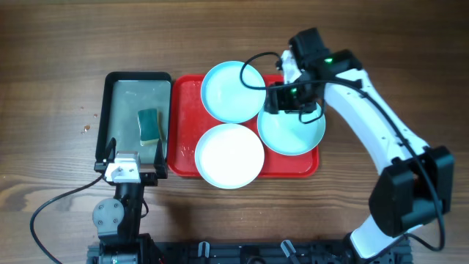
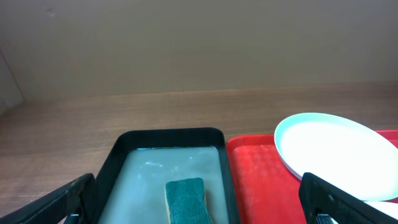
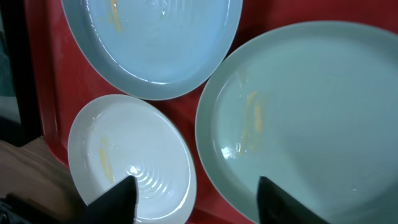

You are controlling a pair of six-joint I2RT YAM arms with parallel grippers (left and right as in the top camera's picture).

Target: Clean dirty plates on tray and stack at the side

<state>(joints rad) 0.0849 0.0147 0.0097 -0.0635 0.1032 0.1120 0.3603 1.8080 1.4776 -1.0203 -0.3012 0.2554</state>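
Note:
Three plates lie on the red tray [image 1: 187,92]: an aqua plate [image 1: 233,92] at the back, a second aqua plate [image 1: 293,136] at the right, and a white plate [image 1: 229,155] at the front. My right gripper [image 1: 282,97] hovers open and empty where the two aqua plates meet. In the right wrist view its jaws [image 3: 199,202] hang over the red gap between the white plate [image 3: 130,155] and the right aqua plate [image 3: 311,112]. The back aqua plate [image 3: 152,43] is above them. All three carry yellowish smears. My left gripper [image 1: 128,167] is open and empty at the black tray's front edge.
A black-rimmed tray [image 1: 111,110] holding shallow water and a green sponge [image 1: 149,125] stands left of the red tray. In the left wrist view the sponge [image 2: 186,199] lies between my open jaws [image 2: 199,211], with the red tray [image 2: 258,180] and the back aqua plate [image 2: 336,149] to the right.

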